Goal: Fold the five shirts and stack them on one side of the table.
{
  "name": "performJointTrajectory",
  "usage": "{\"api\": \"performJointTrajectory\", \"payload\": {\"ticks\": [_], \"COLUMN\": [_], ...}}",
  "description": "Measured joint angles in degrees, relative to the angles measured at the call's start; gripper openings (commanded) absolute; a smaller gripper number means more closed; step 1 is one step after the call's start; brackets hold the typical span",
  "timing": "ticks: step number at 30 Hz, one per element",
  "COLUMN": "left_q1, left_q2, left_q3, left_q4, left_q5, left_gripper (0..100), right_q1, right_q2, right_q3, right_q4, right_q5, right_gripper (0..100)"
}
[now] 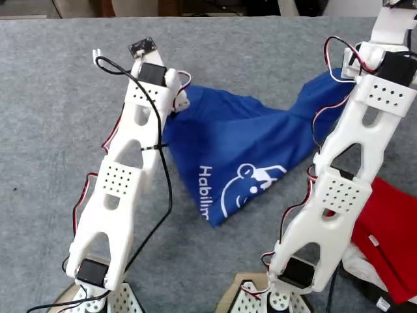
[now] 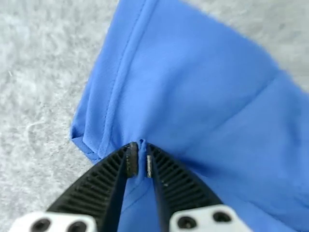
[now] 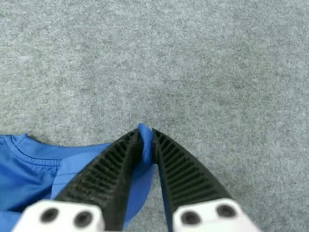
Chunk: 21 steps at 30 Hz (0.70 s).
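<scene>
The bench (image 1: 45, 85) wears a flat grey felt-like cover (image 3: 217, 58), evenly lit; past its far edge stand brown wooden furniture pieces (image 1: 169, 8).

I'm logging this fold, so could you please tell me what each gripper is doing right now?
Left gripper: closed on the blue shirt.
Right gripper: closed on the same blue shirt.

White perforated arms (image 1: 117, 189) — black ribbed hands (image 2: 140, 162), dark cables (image 1: 166, 176).
</scene>
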<state>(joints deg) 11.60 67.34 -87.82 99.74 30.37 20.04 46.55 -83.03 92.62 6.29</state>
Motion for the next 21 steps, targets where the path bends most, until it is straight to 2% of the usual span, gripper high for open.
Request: {"api": "performJointTrajectory", "payload": {"ticks": [6,14,21], "left_q1": [-1.1,-6.6,-10.1], "left_q2": [-4.7,-26.7,-45.7], "left_q3": [-4.7,-5.1,-5.2], "left_q4": [0.4,0.4,0.4], "left_q5": [-1.0,-4.8,-12.0], "left_gripper": [2,2,2], "right_q1": [-1.6,-2.7,-3.1], "right_q2": [-0.9,-13.2,-29.3], "right_q3": [-9.5,-9.9,-10.1], "right_q4": [3.9,5.8,6.3], "right_q5": [0.0,0.0,1.8], "right_gripper": [0.4,0.5,0.5]}}
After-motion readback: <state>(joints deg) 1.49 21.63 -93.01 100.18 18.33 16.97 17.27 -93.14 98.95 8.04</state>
